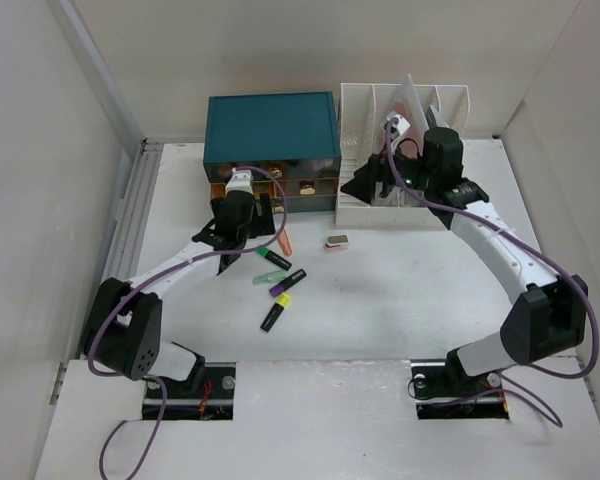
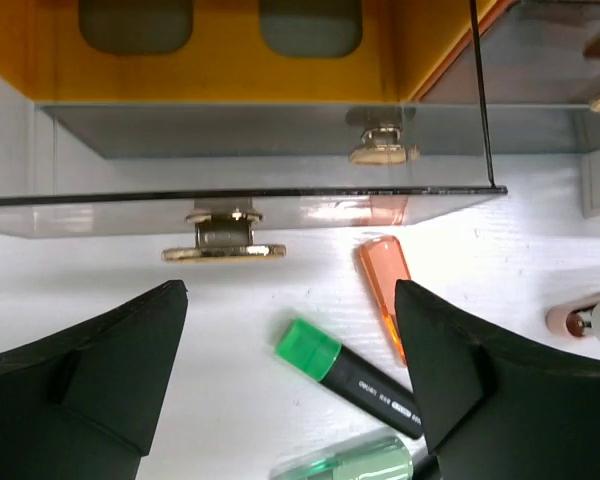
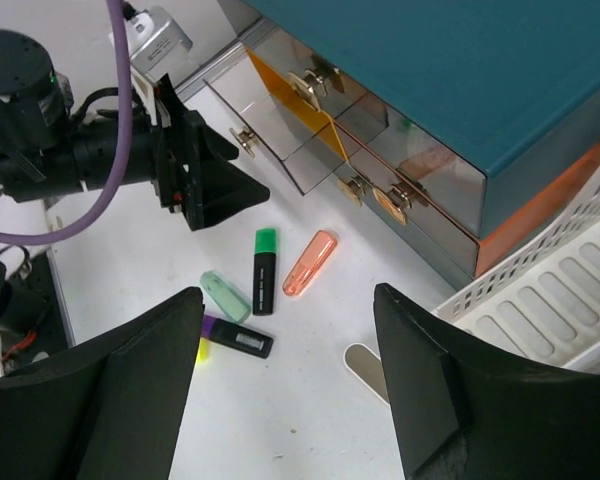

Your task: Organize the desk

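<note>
The white desk (image 1: 400, 300) carries several highlighters in a loose cluster. They are orange (image 1: 285, 243), green-capped (image 1: 273, 259), pale green (image 1: 270, 277), purple-capped (image 1: 288, 283) and yellow-capped (image 1: 274, 313). My left gripper (image 1: 255, 222) is open and empty in front of the teal drawer box (image 1: 272, 125). In the left wrist view its gripper (image 2: 290, 325) hovers by a gold drawer handle. A clear drawer with a gold handle (image 2: 223, 250) is pulled partly out. My right gripper (image 1: 358, 187) is open and empty, raised beside the box.
A white slotted file rack (image 1: 450, 105) stands at the back right and also shows in the right wrist view (image 3: 570, 290). A small pale oval item (image 1: 337, 240) lies on the desk in front of the drawers. Walls enclose the desk on the left, back and right.
</note>
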Controlling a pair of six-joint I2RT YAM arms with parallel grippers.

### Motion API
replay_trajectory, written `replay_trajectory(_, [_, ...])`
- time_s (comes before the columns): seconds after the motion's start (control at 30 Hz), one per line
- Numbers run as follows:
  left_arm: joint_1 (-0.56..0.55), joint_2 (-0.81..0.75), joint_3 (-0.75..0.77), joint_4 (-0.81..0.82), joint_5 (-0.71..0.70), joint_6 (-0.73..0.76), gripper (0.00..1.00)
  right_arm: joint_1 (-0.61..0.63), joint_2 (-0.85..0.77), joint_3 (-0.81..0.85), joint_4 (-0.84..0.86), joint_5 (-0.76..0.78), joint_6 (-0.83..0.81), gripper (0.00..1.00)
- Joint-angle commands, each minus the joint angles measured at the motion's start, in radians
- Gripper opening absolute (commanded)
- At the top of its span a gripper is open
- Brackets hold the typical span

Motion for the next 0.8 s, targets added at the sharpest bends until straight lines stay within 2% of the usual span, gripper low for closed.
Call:
replay_trajectory(0.0, [-0.003, -0.066, -0.001, -0.038, 0.008, -0.040, 0.83, -0.005, 0.006, 0.002, 0.057, -0.075, -0.064, 0.74])
replay_trajectory(0.1, [-0.003, -0.129, 0.009, -0.087, 0.017, -0.054, 0.85, -0.005, 0.028, 0.002, 0.033, -0.153, -0.131, 0.72])
replay_trajectory(0.17, [-0.003, -0.185, 0.009, -0.100, 0.040, -0.076, 0.85, -0.005, 0.052, 0.002, -0.010, -0.196, -0.275, 0.70])
replay_trajectory(0.2, [-0.003, -0.257, -0.005, -0.101, 0.054, -0.089, 0.85, -0.005, 0.065, 0.017, -0.047, -0.208, -0.347, 0.70])
replay_trajectory(0.23, [-0.003, -0.297, -0.020, -0.101, 0.068, -0.090, 0.85, 0.007, 0.081, 0.054, -0.166, -0.208, -0.425, 0.70])
replay_trajectory(0.27, [-0.003, -0.337, -0.020, -0.101, 0.079, -0.090, 0.85, 0.017, 0.116, 0.074, -0.226, -0.196, -0.586, 0.70])
replay_trajectory(0.37, [-0.003, -0.498, -0.069, -0.081, 0.093, -0.090, 0.85, 0.050, 0.179, 0.115, -0.395, -0.147, -0.845, 0.68])
replay_trajectory(0.47, [-0.003, -0.650, -0.123, -0.036, 0.001, -0.079, 0.84, 0.090, 0.200, 0.088, -0.470, -0.047, -1.024, 0.66])
replay_trajectory(0.5, [-0.003, -0.684, -0.134, -0.023, -0.074, -0.070, 0.84, 0.100, 0.210, 0.071, -0.480, -0.021, -1.106, 0.66])
replay_trajectory(0.63, [0.009, -0.796, -0.125, -0.036, -0.198, -0.037, 0.84, 0.126, 0.210, 0.002, -0.424, 0.106, -1.195, 0.65])
replay_trajectory(0.77, [0.009, -0.885, -0.151, -0.036, -0.162, -0.037, 0.85, 0.161, 0.258, -0.009, -0.389, 0.172, -1.207, 0.62])
